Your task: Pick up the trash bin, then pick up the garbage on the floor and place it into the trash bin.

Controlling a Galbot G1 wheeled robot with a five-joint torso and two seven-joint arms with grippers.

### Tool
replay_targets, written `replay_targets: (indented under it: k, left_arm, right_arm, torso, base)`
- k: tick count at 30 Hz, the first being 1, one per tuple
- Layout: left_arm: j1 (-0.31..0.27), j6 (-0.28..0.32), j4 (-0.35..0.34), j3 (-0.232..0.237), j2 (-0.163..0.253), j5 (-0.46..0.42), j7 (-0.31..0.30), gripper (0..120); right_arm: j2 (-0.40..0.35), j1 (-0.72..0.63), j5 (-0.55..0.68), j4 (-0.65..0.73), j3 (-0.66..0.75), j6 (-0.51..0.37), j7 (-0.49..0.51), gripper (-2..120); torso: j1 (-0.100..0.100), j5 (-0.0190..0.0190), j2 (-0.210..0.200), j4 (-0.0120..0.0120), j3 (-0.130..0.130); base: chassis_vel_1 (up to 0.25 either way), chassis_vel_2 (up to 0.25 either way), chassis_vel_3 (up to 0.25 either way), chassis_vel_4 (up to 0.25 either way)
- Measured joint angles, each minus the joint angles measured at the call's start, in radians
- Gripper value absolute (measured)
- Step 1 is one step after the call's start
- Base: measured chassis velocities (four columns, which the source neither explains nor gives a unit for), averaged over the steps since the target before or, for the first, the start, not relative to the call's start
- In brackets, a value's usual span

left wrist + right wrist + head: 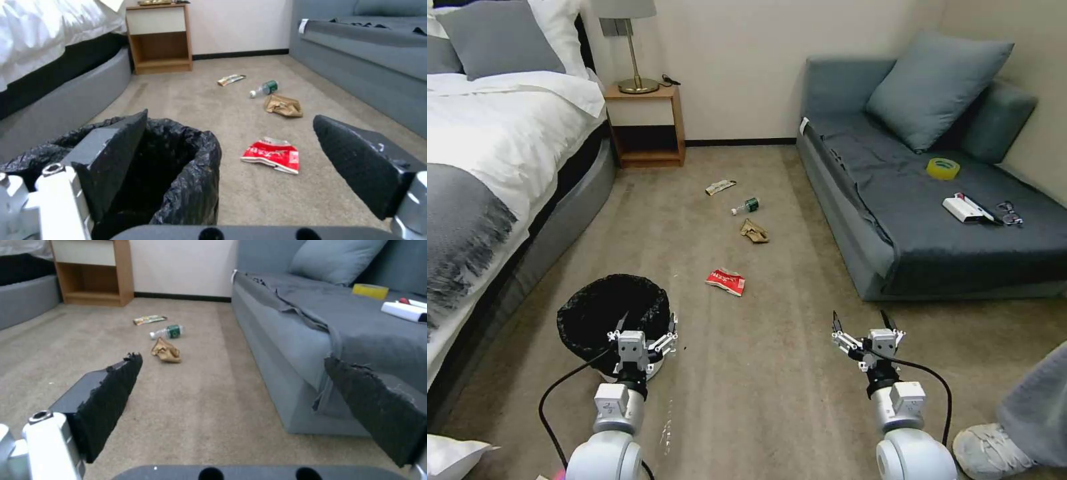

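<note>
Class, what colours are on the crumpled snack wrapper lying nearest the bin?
Red with white, clearest in the left wrist view: snack wrapper.

You have the bin (602,313), black-bagged, upright on the carpet by the bed. Ahead lie a red wrapper (726,281), tan paper (754,231), bottle (746,206) and beige wrapper (720,187).

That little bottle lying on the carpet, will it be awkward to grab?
Probably a bit. The bottle lies on its side and is round, so a nudge may roll it. It looks clear and mostly empty, so likely light; smooth plastic might slip between fingers.
</note>
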Motion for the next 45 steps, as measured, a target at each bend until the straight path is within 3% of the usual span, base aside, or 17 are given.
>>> replay_targets:
  k: [8,10,11,14,15,18,20,29,32,33,35,36,40,41,45]
  left_arm:
    - [0.0,0.003,0.0,0.0,0.0,-0.001,0.0,100]
    - [-0.002,0.08,-0.052,-0.007,-0.023,-0.016,-0.009,99]
    - [-0.002,0.08,-0.052,-0.007,-0.023,-0.016,-0.009,99]
    - [-0.005,0.194,-0.127,-0.017,-0.057,-0.038,-0.027,100]
    - [-0.005,0.194,-0.127,-0.017,-0.057,-0.038,-0.027,100]
    - [-0.009,0.309,-0.203,-0.027,-0.092,-0.061,-0.045,100]
    - [-0.007,0.344,-0.226,-0.052,-0.105,-0.054,-0.047,100]
    - [-0.021,0.393,-0.226,-0.136,-0.103,-0.083,-0.072,100]
    - [-0.062,0.443,-0.2,-0.219,-0.081,-0.119,-0.106,100]
    - [-0.062,0.443,-0.2,-0.219,-0.081,-0.119,-0.106,100]
    - [-0.095,0.503,-0.185,-0.276,-0.065,-0.189,-0.15,100]
    - [-0.095,0.503,-0.185,-0.276,-0.065,-0.189,-0.15,100]
    - [-0.167,0.592,-0.134,-0.351,-0.026,-0.313,-0.255,100]
    - [-0.167,0.592,-0.134,-0.351,-0.026,-0.313,-0.255,100]
    - [-0.236,0.676,-0.078,-0.372,0.007,-0.439,-0.353,100]
  right_arm:
    - [0.0,0.0,0.0,0.0,0.0,0.0,0.0,100]
    - [0.016,0.001,-0.008,0.055,-0.015,-0.046,0.012,100]
    - [0.016,0.001,-0.008,0.055,-0.015,-0.046,0.012,100]
    - [0.051,0.003,-0.029,0.17,-0.048,-0.145,0.039,100]
    - [0.051,0.003,-0.029,0.17,-0.048,-0.145,0.039,100]
    - [0.087,0.006,-0.051,0.29,-0.08,-0.247,0.069,100]
    - [0.09,0.003,-0.041,0.321,-0.084,-0.253,0.085,100]
    - [0.076,-0.005,-0.008,0.329,-0.063,-0.237,0.103,100]
    - [0.073,-0.005,-0.005,0.322,-0.059,-0.229,0.103,100]
    - [0.073,-0.005,-0.005,0.322,-0.059,-0.229,0.103,100]
    - [0.072,-0.005,-0.005,0.318,-0.059,-0.225,0.103,100]
    - [0.072,-0.005,-0.005,0.318,-0.059,-0.225,0.103,100]
    - [0.068,0.001,-0.005,0.304,-0.063,-0.223,0.102,100]
    - [0.068,0.001,-0.005,0.304,-0.063,-0.223,0.102,100]
    - [0.068,0.012,-0.007,0.294,-0.078,-0.221,0.099,100]
  torso:
    - [0.0,0.0,0.0,0.0,0.0]
    - [0.0,0.0002,0.0,-0.0001,0.0]
    - [0.0,0.0002,0.0,-0.0001,0.0]
    - [0.0,0.0,0.0,0.0,0.0]
    - [0.0,0.0,0.0,0.0,0.0]
    - [0.0,-0.0001,0.0,0.0,0.0]
    - [0.0,-0.0003,0.0,0.0,0.0]
    - [0.0,-0.0001,0.0,0.0,0.0]
    - [0.0,-0.0002,0.0,0.0,0.0]
    - [0.0,-0.0002,0.0,0.0,0.0]
    - [0.0,-0.0002,0.0,0.0001,0.0]
    - [0.0,-0.0002,0.0,0.0001,0.0]
    - [0.0,-0.0002,0.0,0.0001,0.0]
    - [0.0,-0.0002,0.0,0.0001,0.0]
    - [0.0,-0.0001,0.0,0.0,0.0]
  base:
    - [0.0,0.0,0.0,0.0]
    - [0.0,0.0,0.0,0.0]
    - [0.0,0.0,0.0,0.0]
    - [0.0,0.0,0.0,0.0]
    - [0.0,0.0,0.0,0.0]
    - [0.0,0.0,0.0,0.0]
    - [0.0,0.0,0.0,0.0]
    - [0.0,0.0,0.0,0.0]
    - [0.0,0.0,0.0,0.0]
    - [0.0,0.0,0.0,0.0]
    - [0.0,0.0,0.0,0.0]
    - [0.0,0.0,0.0,0.0]
    - [0.0,0.0,0.0,0.0]
    - [0.0,0.0,0.0,0.0]
    - [0.0,0.0,0.0,0.0]
